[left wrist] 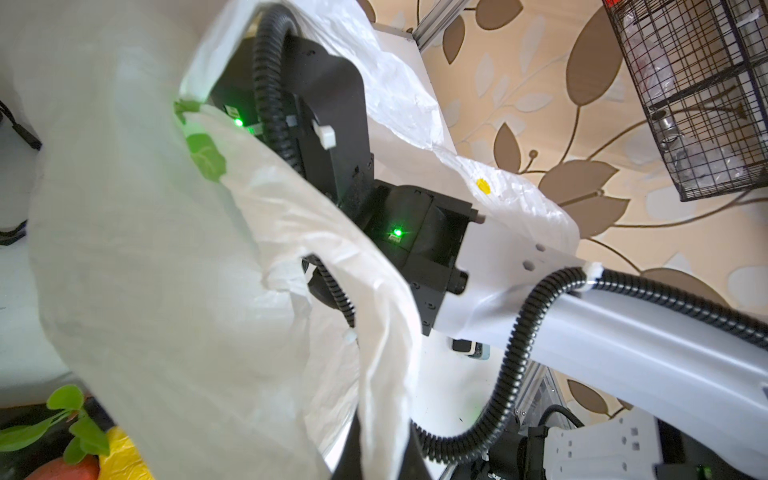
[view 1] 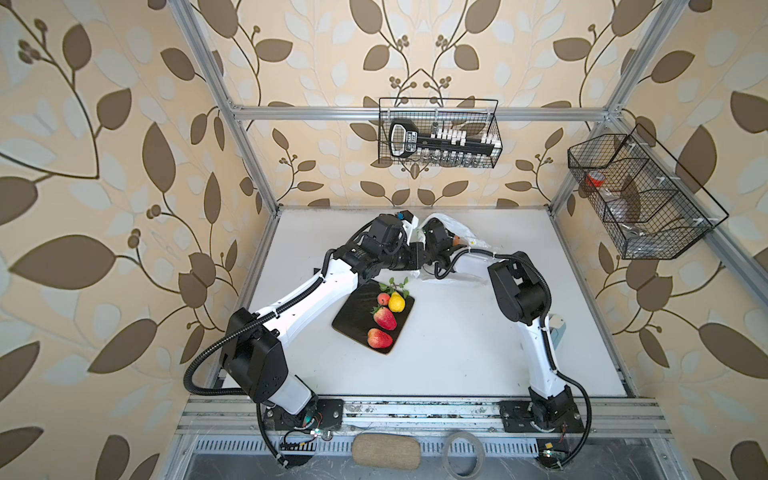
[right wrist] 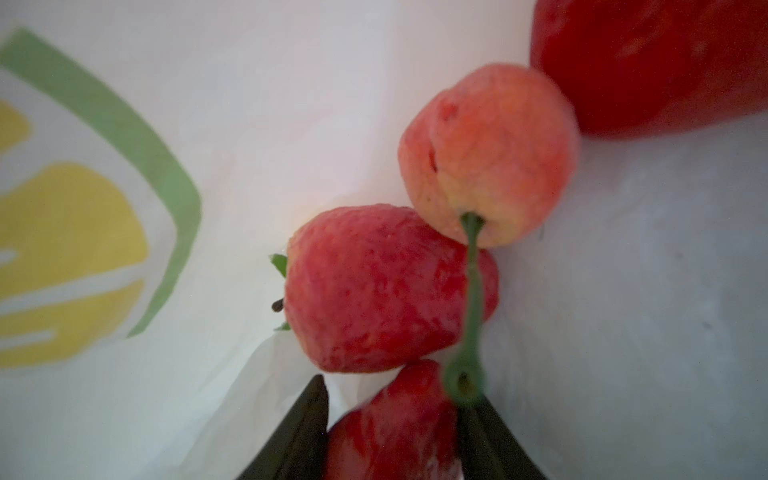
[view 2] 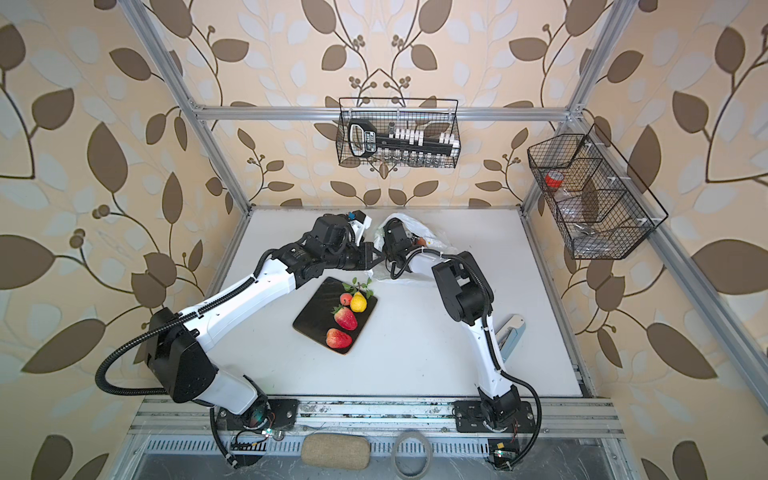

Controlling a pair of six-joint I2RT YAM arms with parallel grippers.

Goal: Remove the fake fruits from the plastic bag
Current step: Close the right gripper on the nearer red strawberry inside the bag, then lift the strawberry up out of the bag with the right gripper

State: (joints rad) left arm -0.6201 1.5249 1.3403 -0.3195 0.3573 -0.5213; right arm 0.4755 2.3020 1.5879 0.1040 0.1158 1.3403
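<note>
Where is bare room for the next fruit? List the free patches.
Free: the half of the black board toward the left arm; the white table between board and right arm; the strip along the front rail. Crowded: the board's edge with strawberries and pear, and the back, where both arms meet the plastic bag.

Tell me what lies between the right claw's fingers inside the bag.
A red fake fruit lies between the right claw's black fingers, shown only in the right wrist view.

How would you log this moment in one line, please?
left gripper: shut on bag rim | right gripper: inside bag, gripping strawberry | four fruits out on board | more fruit left in bag
</note>
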